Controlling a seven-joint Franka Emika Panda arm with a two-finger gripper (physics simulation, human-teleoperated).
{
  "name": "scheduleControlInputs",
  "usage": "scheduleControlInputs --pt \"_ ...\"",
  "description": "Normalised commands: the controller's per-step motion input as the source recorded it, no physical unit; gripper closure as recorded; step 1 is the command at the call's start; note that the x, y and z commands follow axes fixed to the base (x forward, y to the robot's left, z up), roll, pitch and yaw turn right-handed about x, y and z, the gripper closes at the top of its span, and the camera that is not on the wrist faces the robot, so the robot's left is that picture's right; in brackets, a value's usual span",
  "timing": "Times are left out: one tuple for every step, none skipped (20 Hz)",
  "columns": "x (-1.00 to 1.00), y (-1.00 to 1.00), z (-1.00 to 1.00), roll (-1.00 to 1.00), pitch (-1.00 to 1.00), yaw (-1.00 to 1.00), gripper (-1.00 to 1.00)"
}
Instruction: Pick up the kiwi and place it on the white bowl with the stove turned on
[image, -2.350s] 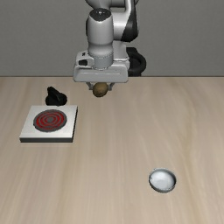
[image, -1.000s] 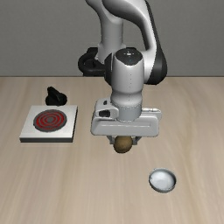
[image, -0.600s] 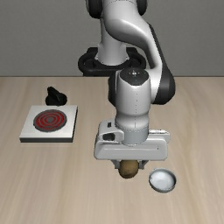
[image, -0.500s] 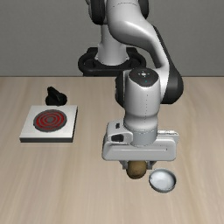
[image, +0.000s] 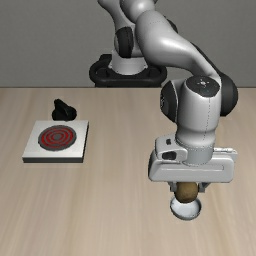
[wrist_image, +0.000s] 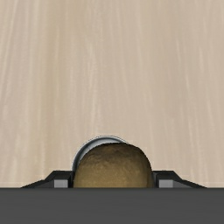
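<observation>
Over on the exterior view's left the stove (image: 56, 141) is glowing red rings, so that part's looking sorted. We're holding the kiwi (wrist_image: 108, 168) pinched in the end effector (image: 187, 191), hanging it right over the bowl (image: 190, 211) on the worktop (image: 110, 210), probably so it'll drop in clean. Kiwi's looking round, brown and speckly, hiding most of the bowl.

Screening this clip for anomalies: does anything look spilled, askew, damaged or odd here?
Nothing stands out. The gripper holds the kiwi just above the white bowl, which sits upright; the stove lies flat, its rings red.
</observation>
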Motion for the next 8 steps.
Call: scheduleControlInputs --pt "0.00 0.00 0.00 0.00 0.00 0.00 -1.00" --pt "0.00 0.00 0.00 0.00 0.00 0.00 -1.00" --pt "0.00 0.00 0.00 0.00 0.00 0.00 -1.00" --pt "0.00 0.00 0.00 0.00 0.00 0.00 -1.00" --pt "0.00 0.00 0.00 0.00 0.00 0.00 -1.00" --pt "0.00 0.00 0.00 0.00 0.00 0.00 -1.00" --pt "0.00 0.00 0.00 0.00 0.00 0.00 -1.00" --pt "0.00 0.00 0.00 0.00 0.00 0.00 -1.00"
